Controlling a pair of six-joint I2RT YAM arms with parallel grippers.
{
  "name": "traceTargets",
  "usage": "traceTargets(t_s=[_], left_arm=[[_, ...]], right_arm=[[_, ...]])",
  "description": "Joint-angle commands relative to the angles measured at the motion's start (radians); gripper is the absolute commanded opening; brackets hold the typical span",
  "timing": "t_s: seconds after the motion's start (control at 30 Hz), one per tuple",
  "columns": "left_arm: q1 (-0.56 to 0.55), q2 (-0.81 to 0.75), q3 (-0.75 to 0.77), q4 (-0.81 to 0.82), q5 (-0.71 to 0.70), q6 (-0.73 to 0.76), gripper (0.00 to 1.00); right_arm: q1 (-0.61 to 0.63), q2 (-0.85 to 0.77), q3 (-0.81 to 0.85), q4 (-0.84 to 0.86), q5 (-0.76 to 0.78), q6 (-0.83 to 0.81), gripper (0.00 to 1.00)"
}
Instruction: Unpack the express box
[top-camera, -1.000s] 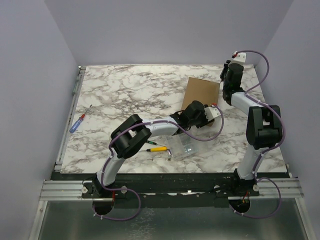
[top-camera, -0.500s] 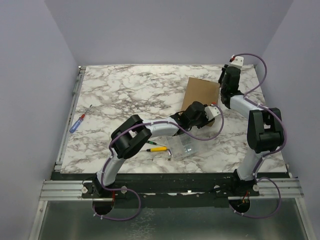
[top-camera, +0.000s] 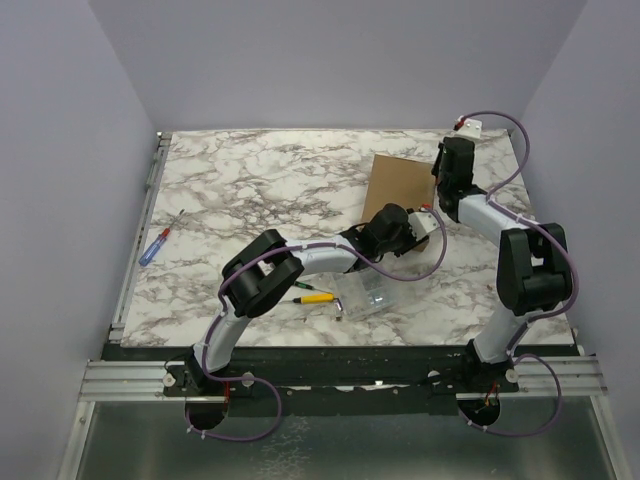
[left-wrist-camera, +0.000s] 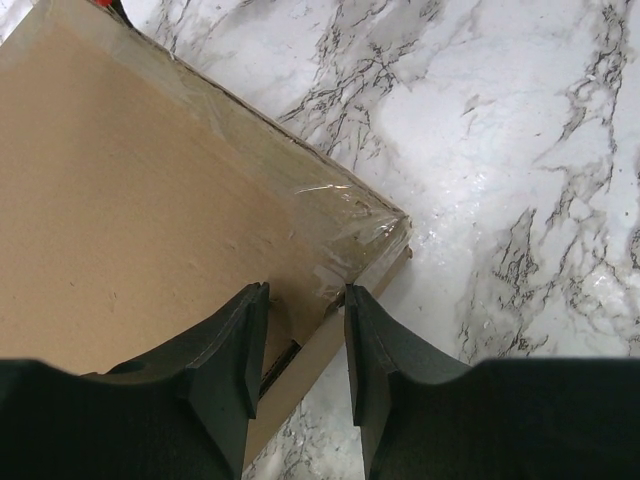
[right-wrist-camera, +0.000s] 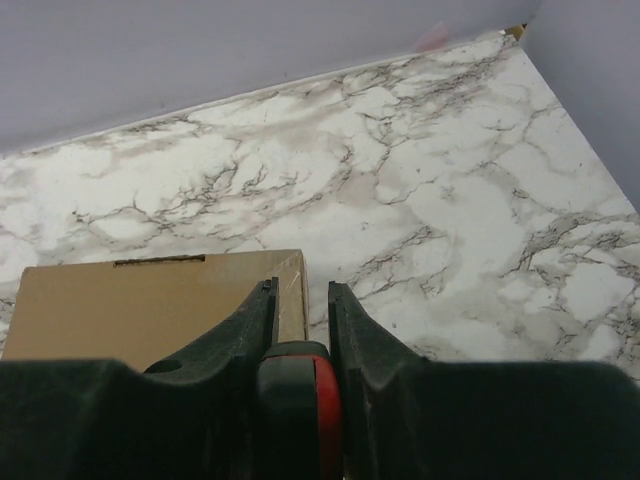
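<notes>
Express box (top-camera: 400, 183) lies closed, clear case (top-camera: 362, 296) nearby

No readable text — none (express box (top-camera: 400, 182) unprinted).

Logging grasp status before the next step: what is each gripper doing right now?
Left gripper: closed on the express box corner.
Right gripper: closed on a red-and-black object.

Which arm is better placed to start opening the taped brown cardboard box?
Probably the right: the right gripper clamps a red-and-black object beside a corner of the flat brown cardboard box. The left gripper is closed on the box edge at another, taped corner.
</notes>
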Motion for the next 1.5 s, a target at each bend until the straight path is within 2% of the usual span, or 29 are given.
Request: traceTargets(t_s=[0.0,0.53,1.03,1.47], left_arm=[[0.015,0.023,-0.019,0.039,-0.068,-0.010,0.41],[0.022,0.008,-0.058,0.080,-0.077,-0.009,0.40],[0.024,0.006,-0.077,0.110,-0.093,-0.034,0.40],[0.024,0.004,-0.089,0.128,-0.099,-0.063,0.39]], right_arm=[[0.037,-0.053,-0.026,-0.161,0.005,0.059,0.00],[0.072,-0.096,0.038,-0.500,0.004,0.166,0.00],[0.142,-0.243,-0.072,-0.585,0.020,0.197,0.00],[0.152,-0.345,-0.131,-0.663,-0.064,0.254,0.00]])
